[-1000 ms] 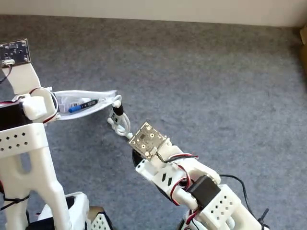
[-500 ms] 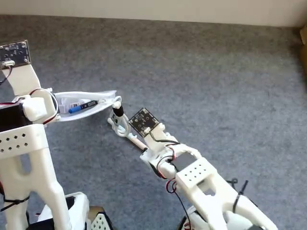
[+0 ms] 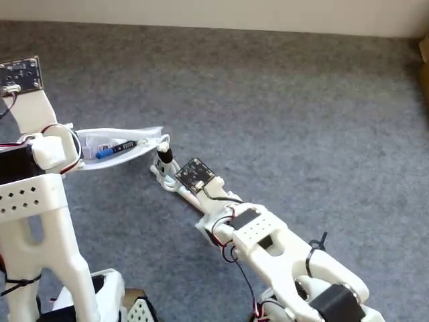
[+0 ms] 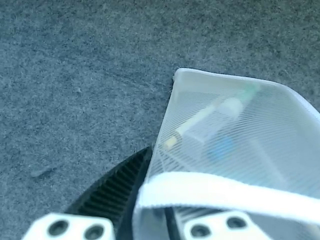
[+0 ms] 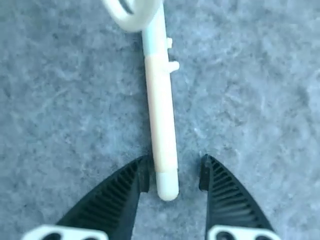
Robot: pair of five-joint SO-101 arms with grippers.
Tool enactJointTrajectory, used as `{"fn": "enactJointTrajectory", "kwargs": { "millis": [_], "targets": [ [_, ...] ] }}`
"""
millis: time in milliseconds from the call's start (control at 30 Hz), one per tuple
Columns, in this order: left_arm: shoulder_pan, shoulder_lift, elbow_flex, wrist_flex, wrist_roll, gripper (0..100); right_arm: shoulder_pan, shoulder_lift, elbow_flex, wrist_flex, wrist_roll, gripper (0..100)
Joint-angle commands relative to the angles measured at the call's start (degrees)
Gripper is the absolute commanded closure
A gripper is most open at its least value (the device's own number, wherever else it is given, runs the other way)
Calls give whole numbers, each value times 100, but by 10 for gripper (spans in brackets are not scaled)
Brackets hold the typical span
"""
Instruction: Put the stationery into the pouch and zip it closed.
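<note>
A white mesh pouch (image 3: 117,146) is held up over the grey carpet with a blue pen (image 3: 114,149) and other stationery inside. My left gripper (image 3: 77,153) is shut on the pouch's end, and its white edge band (image 4: 225,192) crosses between the jaws. A white pen (image 5: 161,125) lies on the carpet just off the pouch's other end (image 3: 167,181). My right gripper (image 5: 172,172) is open low over the carpet, one finger on each side of the pen's near tip. A white loop (image 5: 132,12) sits at the pen's far end.
A small black-tipped piece (image 3: 163,154) stands between the pen and the pouch's mouth. The left arm's white base (image 3: 40,221) fills the near left. Open carpet (image 3: 301,121) stretches to the right and back, up to a pale wall (image 3: 214,13).
My right arm has stretched forward and down towards the pouch, bringing its wrist over the white pen. The left arm and pouch have stayed put.
</note>
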Motion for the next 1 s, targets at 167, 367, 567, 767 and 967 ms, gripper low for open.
{"fn": "enactJointTrajectory", "kwargs": {
  "millis": [167, 367, 567, 767, 967],
  "targets": [
    [-13, 66, 22, -114, 35, 994, -75, 848, -435, -101, -53, 986],
    [-13, 66, 22, -114, 35, 994, -75, 848, -435, 259, -35, 995],
    [-13, 66, 22, -114, 35, 994, -48, 840, -444, 1033, -35, 995],
    [-13, 66, 22, -114, 35, 994, -40, 840, -875, 2299, -35, 995],
    [-13, 66, 22, -114, 35, 994, -40, 840, -1182, 3538, -35, 995]
  ]
}}
